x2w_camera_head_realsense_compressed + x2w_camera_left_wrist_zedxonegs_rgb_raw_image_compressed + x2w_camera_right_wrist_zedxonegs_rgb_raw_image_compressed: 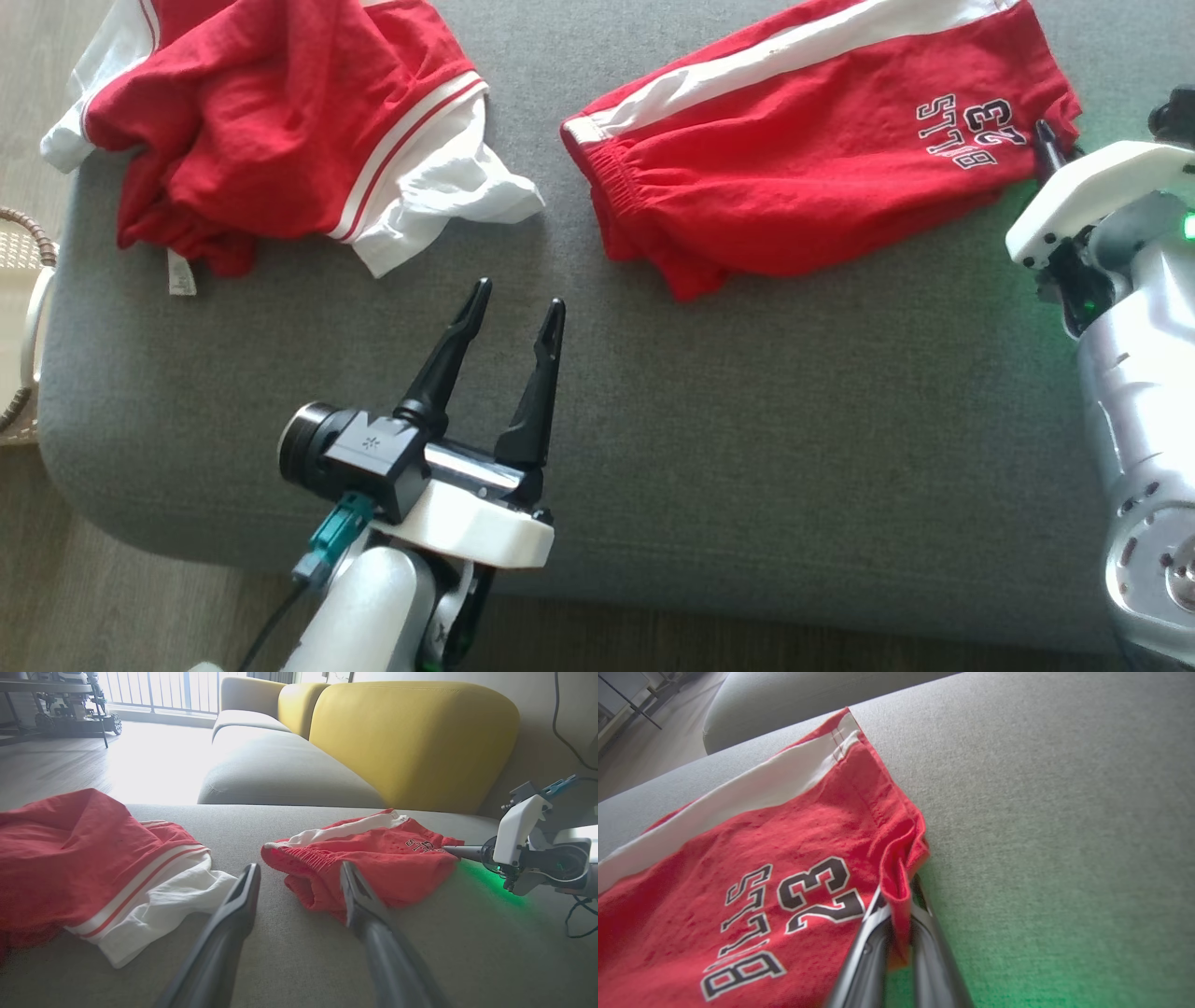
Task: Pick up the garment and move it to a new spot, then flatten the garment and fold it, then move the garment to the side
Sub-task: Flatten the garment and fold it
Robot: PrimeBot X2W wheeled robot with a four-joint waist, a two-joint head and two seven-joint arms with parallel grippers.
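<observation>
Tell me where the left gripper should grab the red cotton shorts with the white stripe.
Take the red shorts by the gathered elastic waistband, at its near corner. Bring the left gripper in from the front: that edge is bunched, raised off the grey cushion, and the right gripper pinches the opposite hem.

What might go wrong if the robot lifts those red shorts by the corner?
1. The right gripper pinches only a thin hem fold of the red shorts, so the cloth may slip out.
2. Held by one corner, the shorts would likely dangle and bunch up.
3. The open left gripper sits near the red and white shirt and might snag it.
</observation>
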